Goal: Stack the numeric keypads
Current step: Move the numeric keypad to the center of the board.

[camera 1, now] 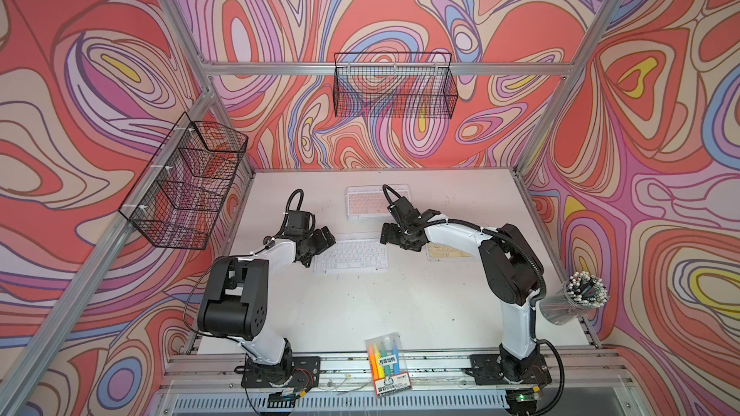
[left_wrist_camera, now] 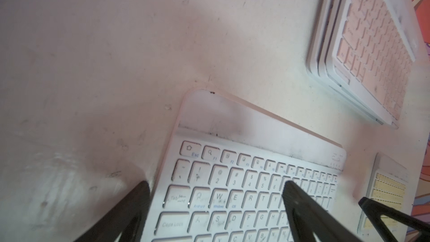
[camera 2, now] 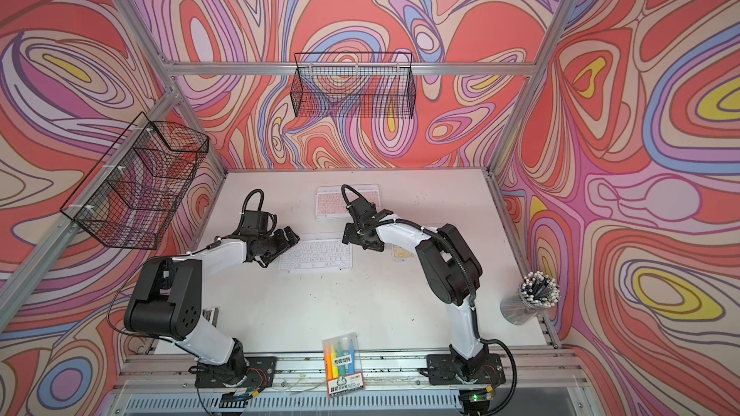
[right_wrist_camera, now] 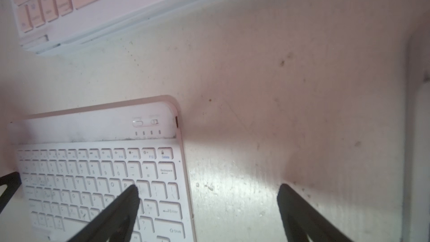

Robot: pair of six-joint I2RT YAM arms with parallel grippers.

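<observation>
left pincer and right pincer are standing wide, each straddling one end of the white keypad; advising level joint lifting onto the far pink stack.

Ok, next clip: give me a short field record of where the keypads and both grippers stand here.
stack: pink-topped pile at the back of the table, several layers
white keypad: flat, alone, in front of the pile
yellow keypad: flat, beside the white one, partly under the right arm
left gripper: open, straddling the white keypad's Esc-side edge, holding nothing
right gripper: open, straddling its Enter-side edge, holding nothing
not yet stacked: white and yellow
</observation>
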